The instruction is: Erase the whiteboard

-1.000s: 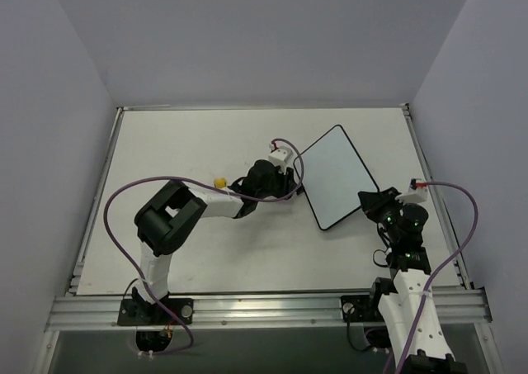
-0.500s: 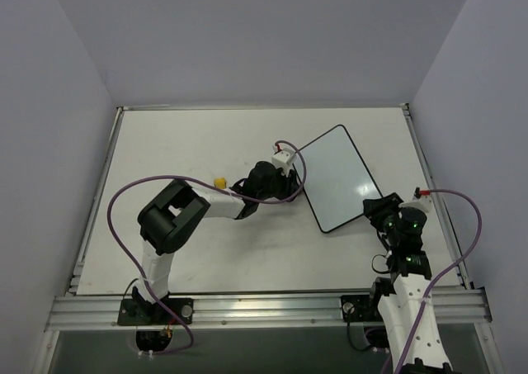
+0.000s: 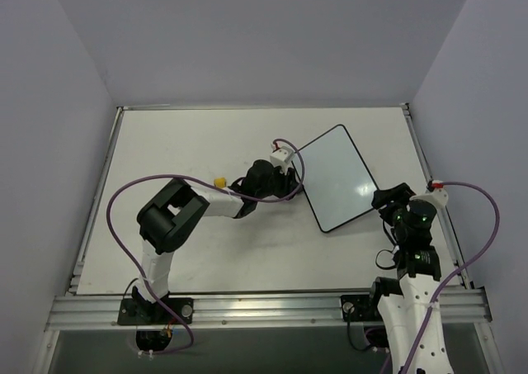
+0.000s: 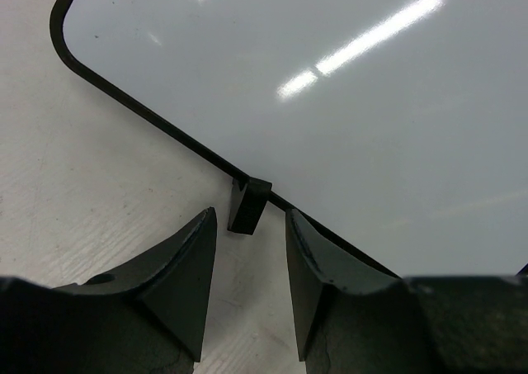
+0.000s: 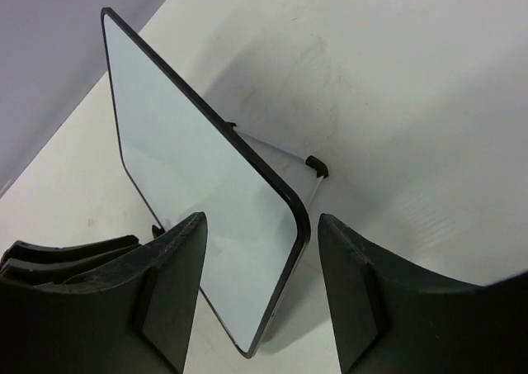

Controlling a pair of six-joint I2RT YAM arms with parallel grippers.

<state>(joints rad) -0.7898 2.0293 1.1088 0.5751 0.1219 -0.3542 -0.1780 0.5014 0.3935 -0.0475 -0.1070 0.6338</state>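
- We see the eraser (image 3: 219, 182) on the table (image 3: 190, 143), at 9 o'clock from the left gripper (image 4: 250, 215).
- Left gripper: fingers a little apart, holding nothing, just before the whiteboard's foot (image 4: 247, 205).
- The whiteboard (image 3: 334, 176) stands tilted, right of centre.
- Right gripper (image 5: 260, 220), at its 4 o'clock: fingers wide apart.

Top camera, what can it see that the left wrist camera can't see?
Only the top camera shows the whole small flat white board with a thin black frame, a little yellow block beside the black and white left arm, and the right hand by the board's near corner. Only the left wrist camera shows the board's small black foot close up, just ahead of the open left hand. Both show the board's white face with no writing and the pale table.
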